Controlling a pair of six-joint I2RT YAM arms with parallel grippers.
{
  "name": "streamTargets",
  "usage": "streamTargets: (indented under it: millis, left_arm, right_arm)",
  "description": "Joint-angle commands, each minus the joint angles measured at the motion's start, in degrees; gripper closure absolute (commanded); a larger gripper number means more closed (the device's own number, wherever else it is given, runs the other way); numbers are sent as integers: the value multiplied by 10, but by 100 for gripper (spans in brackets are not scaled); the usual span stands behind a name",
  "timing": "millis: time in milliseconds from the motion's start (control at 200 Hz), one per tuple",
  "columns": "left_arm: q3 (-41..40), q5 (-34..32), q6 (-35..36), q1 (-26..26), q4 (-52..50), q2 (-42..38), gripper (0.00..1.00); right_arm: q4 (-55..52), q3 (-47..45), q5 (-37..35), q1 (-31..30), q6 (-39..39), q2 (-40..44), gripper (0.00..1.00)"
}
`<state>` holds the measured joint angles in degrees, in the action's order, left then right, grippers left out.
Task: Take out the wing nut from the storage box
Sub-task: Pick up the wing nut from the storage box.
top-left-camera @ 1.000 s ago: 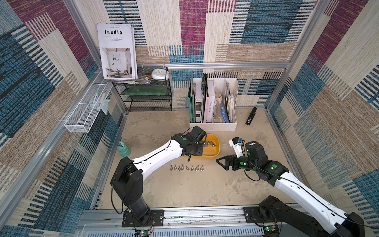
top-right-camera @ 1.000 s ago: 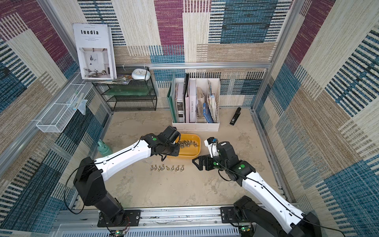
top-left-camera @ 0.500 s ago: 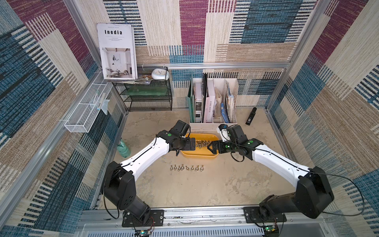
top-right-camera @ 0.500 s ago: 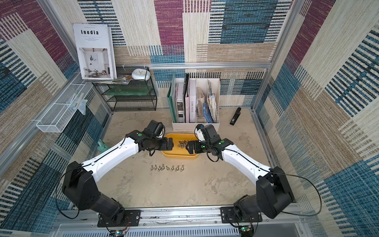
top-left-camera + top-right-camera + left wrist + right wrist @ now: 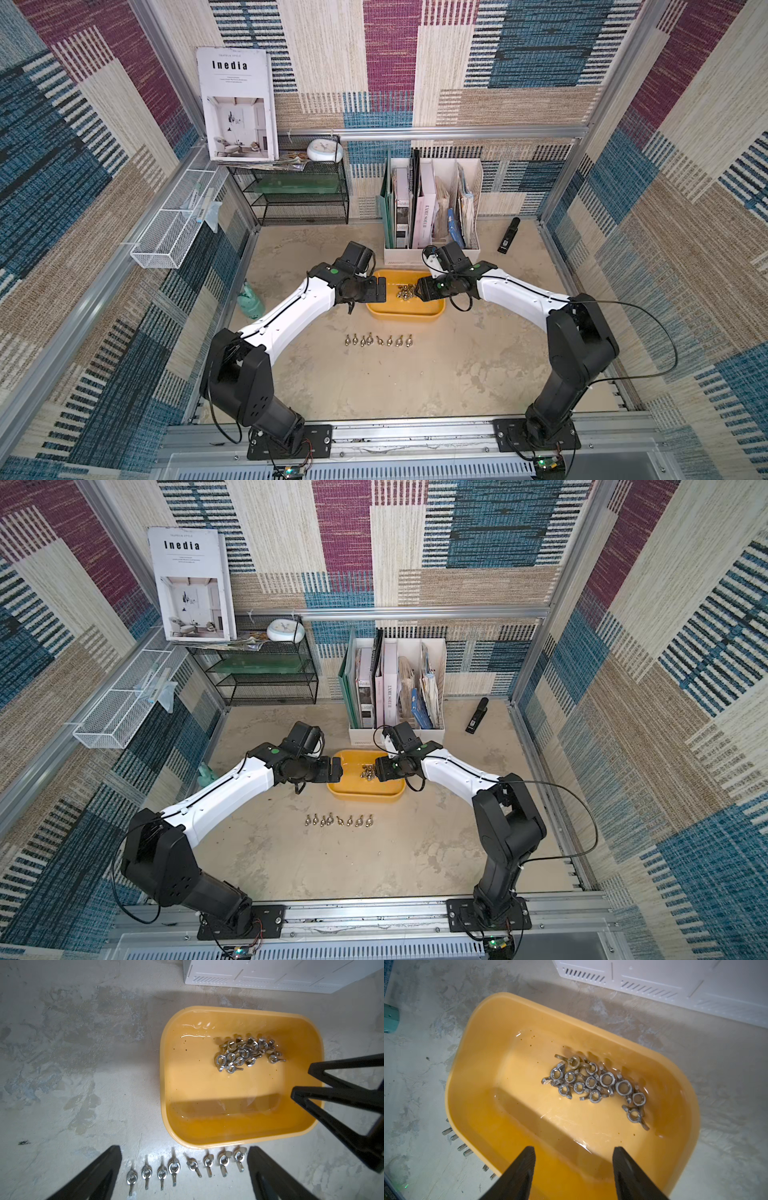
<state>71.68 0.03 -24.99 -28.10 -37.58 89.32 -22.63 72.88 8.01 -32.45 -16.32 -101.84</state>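
Storage box point(image 5: 405, 314) sits mid-frame in both top views, wing nuts point(image 5: 596, 1084) heaped inside (a row of eight point(image 5: 378, 340) lies just below it). Left gripper point(image 5: 184, 1148) is spread wide and empty; right gripper point(image 5: 573, 1148) is parted over the box, holding nothing.

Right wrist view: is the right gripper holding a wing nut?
No, the right gripper is open and empty above the storage box, and the wing nuts lie piled on its floor.

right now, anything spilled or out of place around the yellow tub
Nothing stands out: the shallow yellow-orange plastic tub sits flat, silver metal wing nuts heaped inside, eight more lined up neatly beside it.
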Motion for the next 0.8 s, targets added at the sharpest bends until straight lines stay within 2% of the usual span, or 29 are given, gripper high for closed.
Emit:
streamTargets:
  millis: [0, 145, 280, 796]
  left_arm:
    - [6, -11, 17, 2, 6, 2, 1]
    - [22, -11, 20, 2, -12, 14, 1]
    - [27, -19, 24, 5, -16, 16, 1]
    - [27, -8, 23, 27, -10, 15, 1]
  right_arm:
    - [-30, 31, -20, -1, 14, -30, 36]
    - [-54, 69, -34, -4, 9, -69, 39]
    - [-53, 74, -14, -10, 8, -87, 44]
    - [-50, 116, 27, -19, 38, -149, 56]
